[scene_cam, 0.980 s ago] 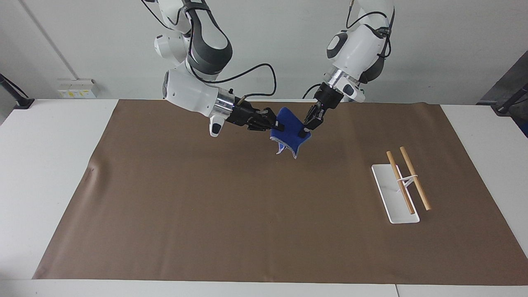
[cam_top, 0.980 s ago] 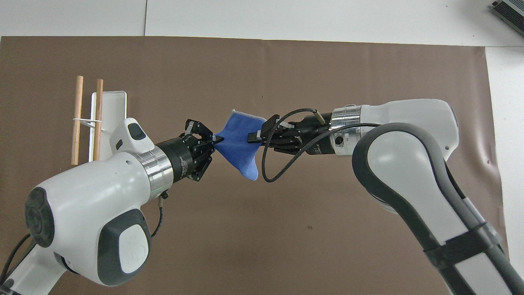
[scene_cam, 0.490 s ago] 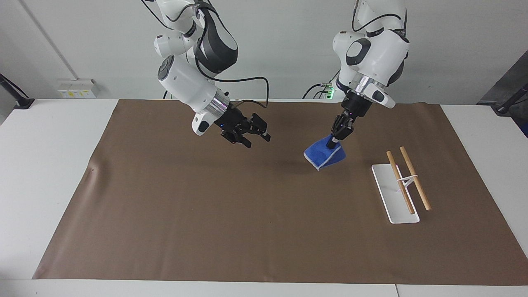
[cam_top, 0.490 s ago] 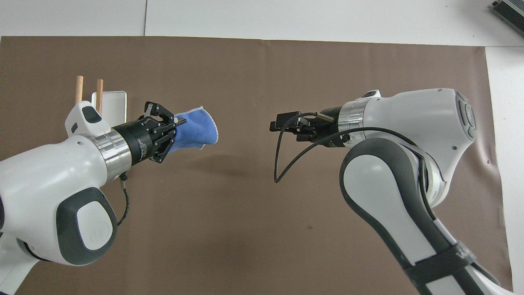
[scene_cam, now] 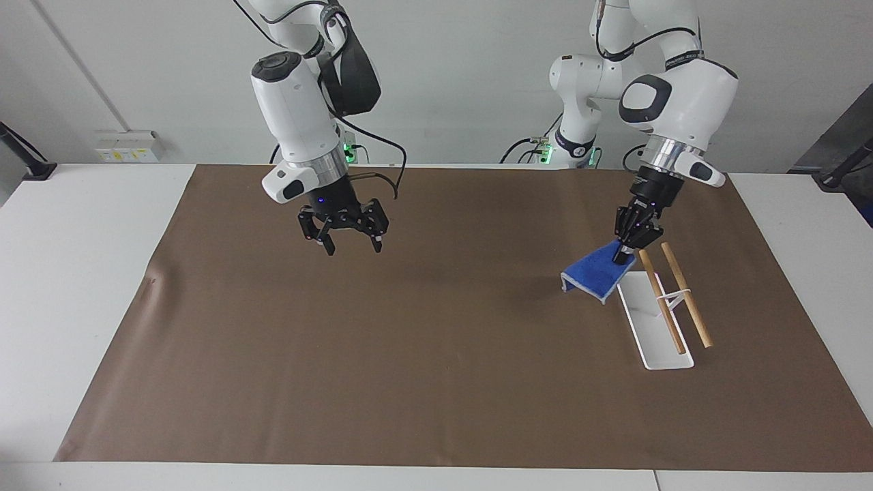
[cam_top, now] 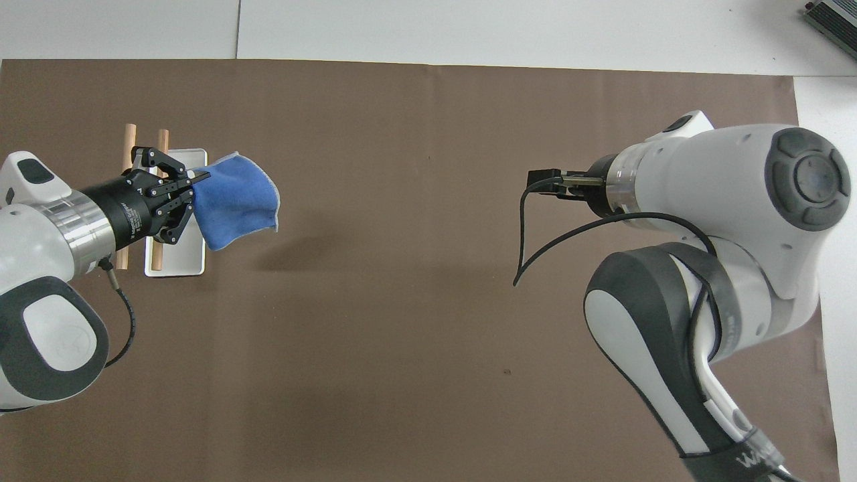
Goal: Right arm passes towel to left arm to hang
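Note:
The blue towel (scene_cam: 595, 274) hangs from my left gripper (scene_cam: 622, 256), which is shut on one edge of it, up in the air beside the rack's wooden rods (scene_cam: 660, 300). In the overhead view the towel (cam_top: 234, 200) spreads out from the left gripper (cam_top: 197, 179) mostly over the mat beside the white rack base (cam_top: 175, 258). My right gripper (scene_cam: 350, 244) is open and empty, pointing down over the brown mat toward the right arm's end; in the overhead view the right gripper (cam_top: 539, 182) sticks out from the end of its arm.
A small rack with a white base (scene_cam: 653, 327) and two wooden rods stands toward the left arm's end of the table. A brown mat (scene_cam: 382, 354) covers the white table (scene_cam: 68, 273).
My right gripper let go of the towel and drew back toward its own end, turning to point down. My left gripper carried the towel away to the rack.

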Controlling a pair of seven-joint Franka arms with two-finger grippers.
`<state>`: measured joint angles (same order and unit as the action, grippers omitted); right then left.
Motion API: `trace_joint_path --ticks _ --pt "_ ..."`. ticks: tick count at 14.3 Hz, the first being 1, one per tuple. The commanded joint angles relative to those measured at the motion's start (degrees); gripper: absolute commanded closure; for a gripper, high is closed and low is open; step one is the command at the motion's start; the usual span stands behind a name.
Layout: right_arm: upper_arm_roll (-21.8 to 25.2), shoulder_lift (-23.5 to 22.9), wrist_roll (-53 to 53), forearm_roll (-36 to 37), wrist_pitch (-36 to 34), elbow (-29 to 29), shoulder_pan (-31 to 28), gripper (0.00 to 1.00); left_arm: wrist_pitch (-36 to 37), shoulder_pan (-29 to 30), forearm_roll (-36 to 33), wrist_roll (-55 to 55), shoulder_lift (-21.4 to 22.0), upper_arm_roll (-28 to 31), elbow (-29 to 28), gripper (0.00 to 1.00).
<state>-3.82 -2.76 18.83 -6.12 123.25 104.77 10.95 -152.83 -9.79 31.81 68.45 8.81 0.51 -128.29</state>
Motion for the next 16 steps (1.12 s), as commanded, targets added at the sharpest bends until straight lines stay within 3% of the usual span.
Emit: trace_joint_path --ticks 1,8,13,16 --pt "-0.14 2.14 0.95 2.08 -7.38 -4.03 -2.24 0.00 -4.12 4.33 1.06 -0.33 0.33 -0.68 -2.57 1.00" --pt "0.30 4.87 0.95 3.83 -22.68 -11.51 -5.85 0.00 -15.12 11.01 1.24 4.23 -4.68 -0.68 -4.16 1.00" --pt "0.92 6.54 -0.19 5.95 -28.32 -12.05 -8.21 0.00 -16.01 16.99 1.33 6.34 -7.93 -0.68 -3.81 1.00" --pt "6.69 7.16 -5.53 5.95 -31.83 -12.31 -7.09 0.00 -16.01 19.01 1.41 9.15 -8.81 -0.68 -3.89 1.00"
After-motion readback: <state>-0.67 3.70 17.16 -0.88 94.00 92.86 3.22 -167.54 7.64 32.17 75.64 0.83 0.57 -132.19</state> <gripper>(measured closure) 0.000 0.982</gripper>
